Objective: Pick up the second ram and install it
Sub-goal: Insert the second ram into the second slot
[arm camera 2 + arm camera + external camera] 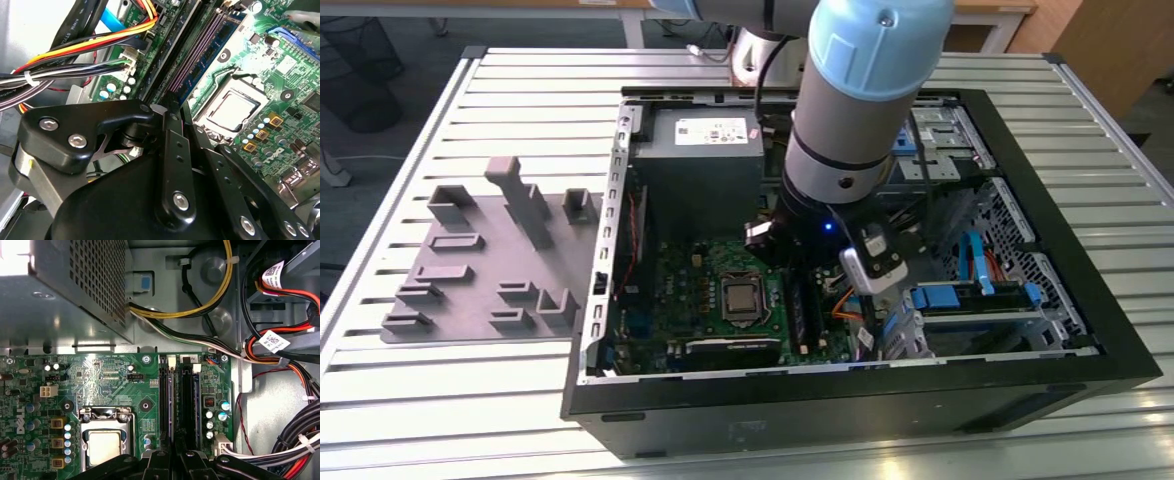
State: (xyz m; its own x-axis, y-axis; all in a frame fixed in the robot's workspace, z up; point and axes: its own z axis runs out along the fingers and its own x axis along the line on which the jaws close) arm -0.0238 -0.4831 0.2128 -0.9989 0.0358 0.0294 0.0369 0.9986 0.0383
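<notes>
My gripper (pixel 167 107) is down inside the open computer case (pixel 1067 340), over the long black memory slots (pixel 186 405) of the green motherboard (pixel 100 375). In both wrist views its black fingers come together at one end of the slots, and no gap shows between the tips. A blue-green ram stick (pixel 216 46) stands on edge in a slot beside two purple-lined strips, running away from the fingertips. I cannot tell whether the tips touch it. The gripper (pixel 175 456) sits beside the processor socket (pixel 102 442).
A grey holder tray (pixel 487 260) lies on the slatted table at the exterior view's left, with no sticks in it. Inside the case are the power supply box (pixel 698 150), bundles of coloured cables (pixel 280 360) close to the slots, and a drive cage with blue clips (pixel 974 295).
</notes>
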